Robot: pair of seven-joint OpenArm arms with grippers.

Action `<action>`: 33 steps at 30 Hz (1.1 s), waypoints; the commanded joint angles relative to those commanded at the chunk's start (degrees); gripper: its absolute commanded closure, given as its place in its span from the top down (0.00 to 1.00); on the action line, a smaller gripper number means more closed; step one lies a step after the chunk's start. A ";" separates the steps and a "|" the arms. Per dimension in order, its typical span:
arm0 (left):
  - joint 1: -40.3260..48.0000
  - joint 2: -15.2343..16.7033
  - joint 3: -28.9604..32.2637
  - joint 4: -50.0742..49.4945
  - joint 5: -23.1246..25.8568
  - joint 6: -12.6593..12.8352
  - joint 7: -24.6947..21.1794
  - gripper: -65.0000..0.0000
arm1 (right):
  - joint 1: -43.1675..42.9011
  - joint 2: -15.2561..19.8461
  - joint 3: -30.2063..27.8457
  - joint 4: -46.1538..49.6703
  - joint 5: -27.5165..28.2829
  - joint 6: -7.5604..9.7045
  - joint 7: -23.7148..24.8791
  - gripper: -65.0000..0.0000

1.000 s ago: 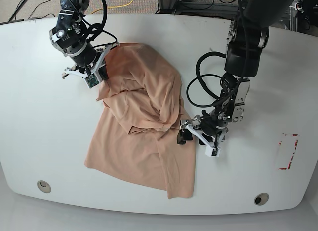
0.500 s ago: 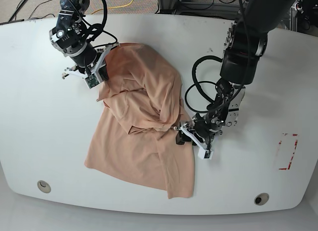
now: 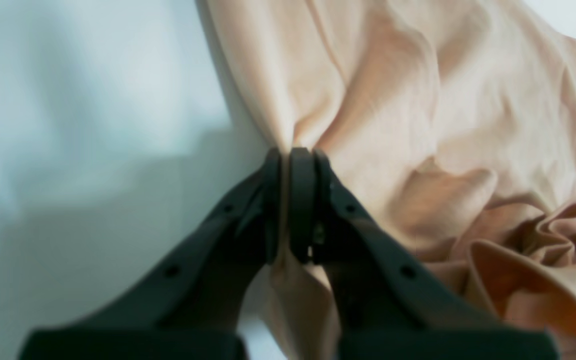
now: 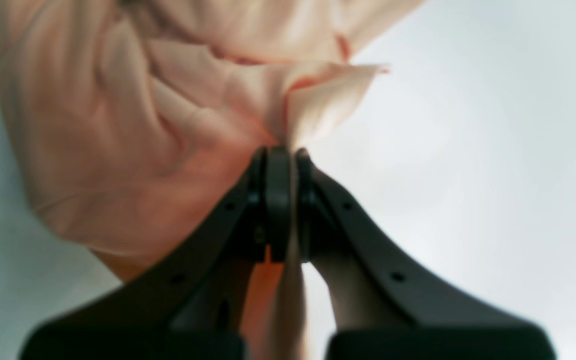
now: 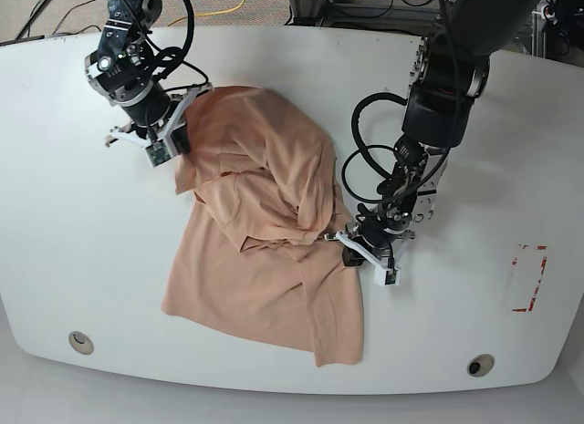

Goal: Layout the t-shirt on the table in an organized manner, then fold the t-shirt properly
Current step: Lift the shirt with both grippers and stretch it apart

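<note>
Both grippers pinch the crumpled t-shirt (image 5: pixel 265 232): right gripper (image 5: pixel 173 141) at its far edge, left gripper (image 5: pixel 351 246) at its near side edge, the cloth bunched between them on the table (image 5: pixel 511 150).

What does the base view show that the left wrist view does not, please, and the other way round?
Only the base view shows the whole crumpled t-shirt on the table, the right end effector at the shirt's far edge, both grommet holes and the red-tape mark.

Only the left wrist view shows, close up, the left end effector with its jaws shut on a thin pinch of fabric and the creases fanning out from it.

Both show the peach shirt, the white table and the left end effector at the shirt's edge.
</note>
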 joint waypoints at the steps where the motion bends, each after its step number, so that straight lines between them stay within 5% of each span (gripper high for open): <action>1: 0.26 -0.18 -0.62 0.97 -0.44 0.00 0.00 0.00 | 0.70 0.00 1.05 0.00 0.09 0.00 0.00 0.00; 20: 9.93 -8.09 -12.04 38.68 -1.85 -0.09 15.03 0.00 | 14.07 2.81 2.81 0.18 -0.09 -0.13 -0.35 0.00; 33: 11.78 -17.32 -12.13 51.69 -1.93 -0.09 15.03 0.00 | 21.45 7.47 2.73 -0.18 -0.09 -0.22 -0.35 0.00</action>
